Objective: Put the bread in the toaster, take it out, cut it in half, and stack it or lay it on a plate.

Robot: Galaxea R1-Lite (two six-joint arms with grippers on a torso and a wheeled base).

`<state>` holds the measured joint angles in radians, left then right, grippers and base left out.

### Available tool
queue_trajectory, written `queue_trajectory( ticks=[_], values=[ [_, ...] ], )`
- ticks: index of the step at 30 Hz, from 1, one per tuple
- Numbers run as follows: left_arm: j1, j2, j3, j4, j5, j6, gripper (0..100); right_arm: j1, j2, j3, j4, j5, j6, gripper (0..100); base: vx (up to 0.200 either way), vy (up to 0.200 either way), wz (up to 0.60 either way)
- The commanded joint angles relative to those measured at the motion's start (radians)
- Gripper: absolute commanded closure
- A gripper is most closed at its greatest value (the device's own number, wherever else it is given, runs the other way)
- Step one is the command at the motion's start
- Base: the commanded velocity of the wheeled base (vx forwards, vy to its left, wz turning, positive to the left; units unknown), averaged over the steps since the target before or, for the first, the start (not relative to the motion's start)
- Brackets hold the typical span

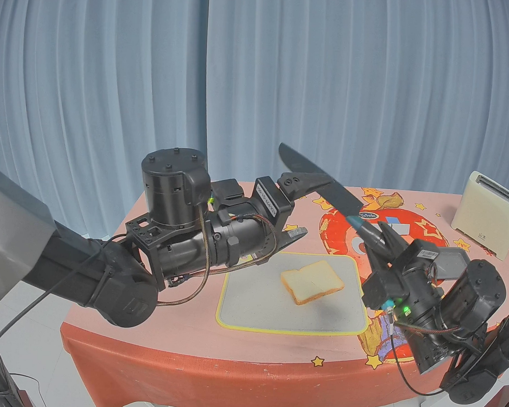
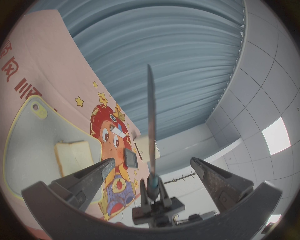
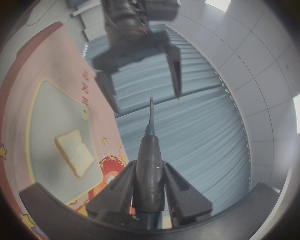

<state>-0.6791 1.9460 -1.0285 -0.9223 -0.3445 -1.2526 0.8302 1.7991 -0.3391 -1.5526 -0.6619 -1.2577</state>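
Note:
A slice of bread lies on the grey cutting board, with a faint line across its middle. My right gripper is shut on the dark handle of a knife, held above the board's far right corner with the blade slanting up and back. My left gripper hangs open above the board's far edge, one finger on each side of the blade, not touching it. From the left wrist, the blade stands between the open fingers. From the right wrist, the handle sits in the shut gripper, beside the bread.
A cream toaster stands at the table's far right corner. The pink tablecloth with a cartoon print covers the table. Blue curtains hang close behind the far edge. Both arms are raised over the board.

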Motion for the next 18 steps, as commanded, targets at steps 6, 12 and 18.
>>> queue_trajectory(
  ticks=[6, 12, 18],
  values=[
    [0.000, -0.079, 0.065, -0.006, -0.010, 0.151, 0, -0.010, -0.043, 0.045, -0.008, -0.002, 0.300, 100, 0.000, 0.000, 0.00],
    [-0.011, -0.116, 0.157, -0.009, -0.007, 0.375, 0, -0.025, -0.119, 0.040, 0.072, -0.002, 0.342, 100, 0.000, 0.000, 0.00],
    [-0.039, -0.137, 0.176, -0.009, -0.004, 0.401, 0, -0.062, -0.313, -0.080, 0.453, -0.001, 0.351, 100, 0.000, 0.000, 0.00]
  ],
)
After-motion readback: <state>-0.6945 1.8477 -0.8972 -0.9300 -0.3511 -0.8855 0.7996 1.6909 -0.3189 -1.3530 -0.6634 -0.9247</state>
